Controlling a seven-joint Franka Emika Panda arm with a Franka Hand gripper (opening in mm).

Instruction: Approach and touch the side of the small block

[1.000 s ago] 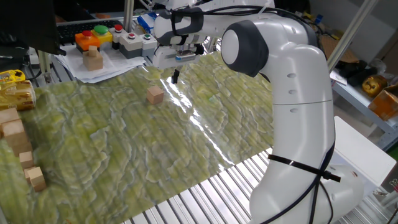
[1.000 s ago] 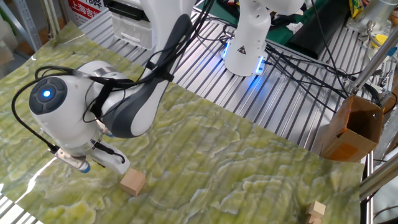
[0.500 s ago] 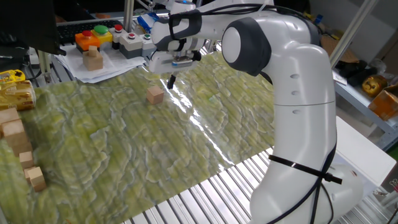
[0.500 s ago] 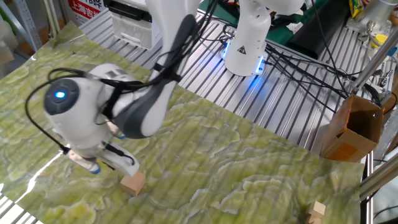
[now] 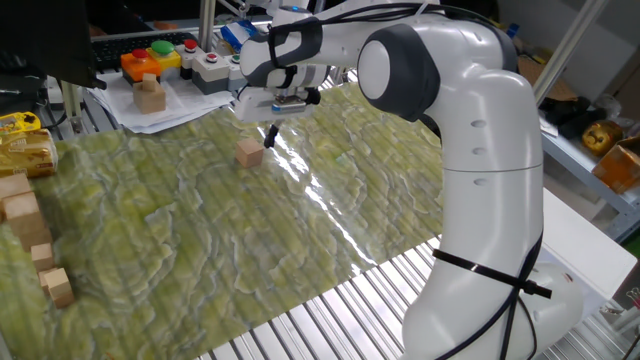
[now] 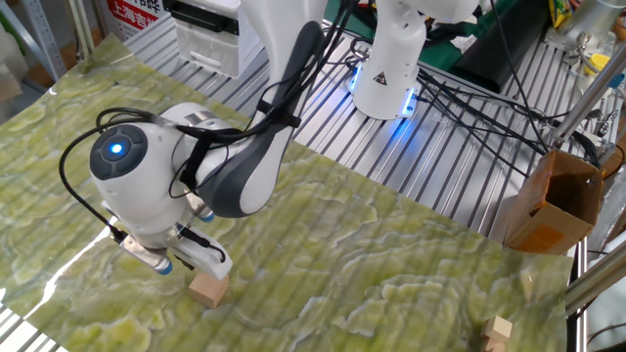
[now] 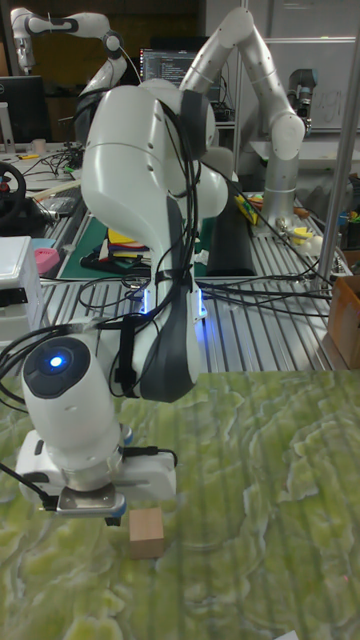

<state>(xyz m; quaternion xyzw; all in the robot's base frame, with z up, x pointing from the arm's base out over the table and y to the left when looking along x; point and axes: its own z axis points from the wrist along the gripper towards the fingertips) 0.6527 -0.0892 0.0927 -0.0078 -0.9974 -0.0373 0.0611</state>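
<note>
**Tool low beside the small block on the green mat**

While the arm reaches far over the worktop (image 5: 380, 290), its tool (image 5: 270, 133) hangs low, just beside the small block (image 5: 249, 153). Block position: flat on the green patterned mat (image 5: 200, 240), toward the mat's far edge in one fixed view, alone, well apart from other wooden pieces. From the other fixed view the block (image 6: 208, 289) sits directly below the white flange of the tool (image 6: 201, 277), partly tucked under it; whether finger and block touch cannot be told. Tall fixed view: block (image 7: 146, 532) just below and right of the tool body (image 7: 92, 500).

Tool state: dark fingers appear close together in one fixed view, nothing seen between them; exact opening cannot be told.

Other items: two-tier stack of tan blocks (image 5: 149, 95) on papers near the button box (image 5: 155, 57); cluster of tan blocks (image 5: 35, 240) at the mat's left edge; cardboard box (image 6: 553, 200) off the mat.
</note>
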